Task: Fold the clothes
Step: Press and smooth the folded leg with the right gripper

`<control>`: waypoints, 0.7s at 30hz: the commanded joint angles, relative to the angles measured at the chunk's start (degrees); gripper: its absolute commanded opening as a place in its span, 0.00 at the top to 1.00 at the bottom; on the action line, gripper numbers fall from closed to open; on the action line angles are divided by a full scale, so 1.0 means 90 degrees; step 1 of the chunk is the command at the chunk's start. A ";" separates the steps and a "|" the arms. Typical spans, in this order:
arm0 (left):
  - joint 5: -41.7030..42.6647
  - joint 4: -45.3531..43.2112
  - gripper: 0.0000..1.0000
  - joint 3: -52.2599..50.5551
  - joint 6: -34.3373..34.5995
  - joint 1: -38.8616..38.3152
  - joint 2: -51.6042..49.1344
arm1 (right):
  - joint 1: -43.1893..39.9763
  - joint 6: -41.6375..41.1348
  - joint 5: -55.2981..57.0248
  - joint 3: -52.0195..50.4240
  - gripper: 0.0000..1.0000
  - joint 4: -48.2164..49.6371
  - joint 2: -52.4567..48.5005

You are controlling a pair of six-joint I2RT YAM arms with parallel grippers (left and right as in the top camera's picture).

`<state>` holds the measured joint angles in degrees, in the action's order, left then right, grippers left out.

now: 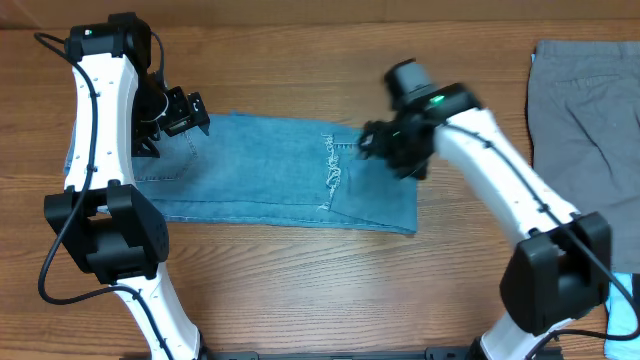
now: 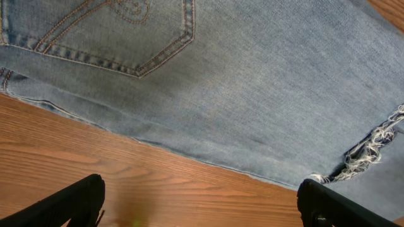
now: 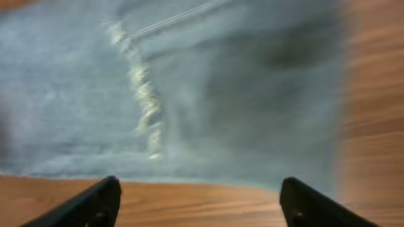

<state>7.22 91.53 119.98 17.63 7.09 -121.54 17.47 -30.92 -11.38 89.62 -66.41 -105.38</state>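
The light-blue denim jeans [image 1: 280,170] lie folded flat across the middle of the table, waist end at the left and frayed hems [image 1: 331,172] near the right. My left gripper [image 1: 183,112] is open and empty above the jeans' far left edge; its wrist view shows a stitched back pocket [image 2: 120,31] and the frayed hem [image 2: 372,148]. My right gripper [image 1: 385,145] is open and empty above the jeans' far right part; its blurred wrist view shows the denim [image 3: 252,94] and fraying [image 3: 145,94]. The grey trousers [image 1: 590,130] lie at the right edge.
The wooden table [image 1: 300,290] shows in front of the jeans. A small light-blue object [image 1: 625,320] lies at the bottom right corner. Both arm bases stand at the near edge.
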 commanded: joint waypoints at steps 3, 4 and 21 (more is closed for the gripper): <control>-0.0015 0.0005 0.00 0.0005 -0.0095 -0.0041 -0.0015 | -0.0707 0.0833 0.0078 -0.0537 0.14 0.0012 -0.0027; -0.0015 0.0002 0.00 0.0005 -0.0095 -0.0041 -0.0015 | -0.0707 0.0828 0.0056 -0.0697 0.14 0.0131 -0.0027; 0.0032 0.0051 0.00 0.0005 -0.0097 -0.0041 -0.0015 | -0.0578 0.0930 -0.0918 -0.2465 0.16 0.2285 -0.0090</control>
<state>7.25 91.74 119.98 17.63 7.09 -121.54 11.25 -23.05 -18.68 67.75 -46.83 -105.60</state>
